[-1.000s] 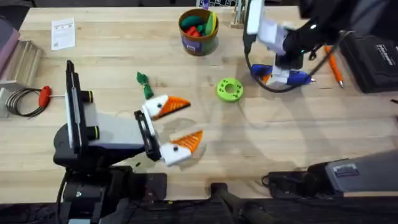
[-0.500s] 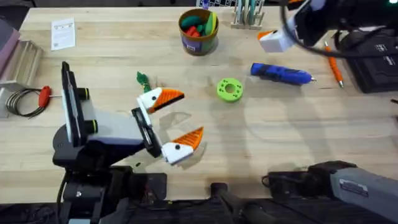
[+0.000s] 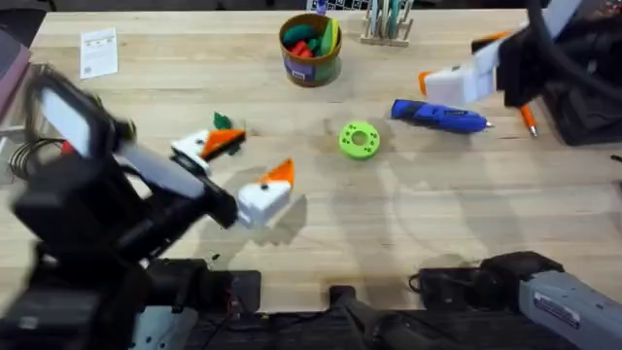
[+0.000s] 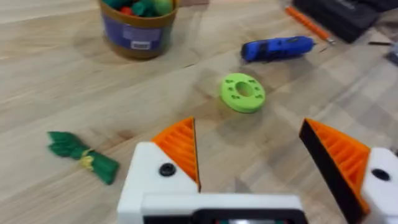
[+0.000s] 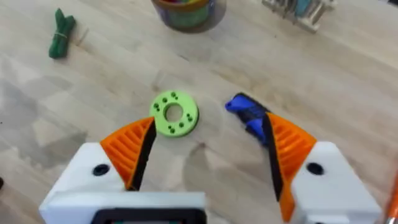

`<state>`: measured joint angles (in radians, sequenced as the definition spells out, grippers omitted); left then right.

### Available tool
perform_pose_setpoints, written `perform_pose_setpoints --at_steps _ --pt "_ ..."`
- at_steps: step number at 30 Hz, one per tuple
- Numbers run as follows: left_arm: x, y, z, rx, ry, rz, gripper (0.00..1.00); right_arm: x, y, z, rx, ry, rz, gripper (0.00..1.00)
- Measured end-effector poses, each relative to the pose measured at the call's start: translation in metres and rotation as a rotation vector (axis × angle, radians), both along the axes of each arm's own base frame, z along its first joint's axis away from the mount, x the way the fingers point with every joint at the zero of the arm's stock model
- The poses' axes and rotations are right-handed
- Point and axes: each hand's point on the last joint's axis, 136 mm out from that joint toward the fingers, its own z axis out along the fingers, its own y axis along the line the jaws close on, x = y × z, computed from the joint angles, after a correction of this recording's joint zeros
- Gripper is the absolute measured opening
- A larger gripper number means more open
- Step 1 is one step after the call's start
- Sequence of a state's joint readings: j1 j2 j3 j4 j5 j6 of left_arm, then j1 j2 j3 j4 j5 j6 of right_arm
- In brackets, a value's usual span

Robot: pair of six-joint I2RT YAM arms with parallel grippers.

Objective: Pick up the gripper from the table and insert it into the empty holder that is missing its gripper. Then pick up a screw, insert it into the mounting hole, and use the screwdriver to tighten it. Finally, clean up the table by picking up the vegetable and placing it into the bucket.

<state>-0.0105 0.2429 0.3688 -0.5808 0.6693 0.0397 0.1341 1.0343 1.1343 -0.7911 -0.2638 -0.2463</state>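
Observation:
The dark-green vegetable (image 3: 222,121) lies on the table (image 3: 408,224), just behind my left gripper (image 3: 243,167), which is open. In the left wrist view the vegetable (image 4: 81,157) sits off to one side of the open left gripper (image 4: 249,146). The blue screwdriver (image 3: 437,115) lies flat right of the green disc (image 3: 359,139). My right gripper (image 3: 462,60) hovers open just behind it; the right wrist view shows the screwdriver (image 5: 247,115) between the right gripper (image 5: 208,143) fingers, farther off. The bucket (image 3: 309,47) stands at the back. Every finger mount in view carries an orange tip. A loose gripper, an empty holder and a screw are out of view.
A thin orange tool (image 3: 527,119) and a black case (image 3: 583,97) lie at the right. A small rack (image 3: 389,24) stands behind. At the left are a white card (image 3: 97,51) and a red-handled tool (image 3: 68,146) with coiled wire.
My left arm swung up, carrying its gripper left and back toward the vegetable. My right gripper rose off the screwdriver and moved right; the screwdriver stays on the table.

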Motion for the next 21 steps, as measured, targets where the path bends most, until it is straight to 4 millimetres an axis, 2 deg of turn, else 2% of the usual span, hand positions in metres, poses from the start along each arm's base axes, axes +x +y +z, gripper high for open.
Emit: perform_pose_setpoints --at_steps 4,9,13,17,21 --pt "0.016 0.015 0.022 0.089 0.077 0.072 0.988 -0.017 -0.006 -0.028 0.028 0.046 -0.044 0.991" --pt "0.041 0.027 0.031 0.160 0.184 0.126 0.987 -0.036 -0.020 -0.057 0.057 0.092 -0.126 0.992" --pt "0.056 0.031 0.027 0.186 0.239 0.141 0.985 -0.043 -0.028 -0.063 0.073 0.094 -0.170 0.991" --pt "0.063 0.038 0.024 0.212 0.277 0.175 0.985 -0.042 -0.029 -0.064 0.078 0.097 -0.181 0.991" --pt "0.064 0.054 0.021 0.263 0.389 0.262 0.985 -0.042 -0.029 -0.065 0.080 0.099 -0.183 0.991"
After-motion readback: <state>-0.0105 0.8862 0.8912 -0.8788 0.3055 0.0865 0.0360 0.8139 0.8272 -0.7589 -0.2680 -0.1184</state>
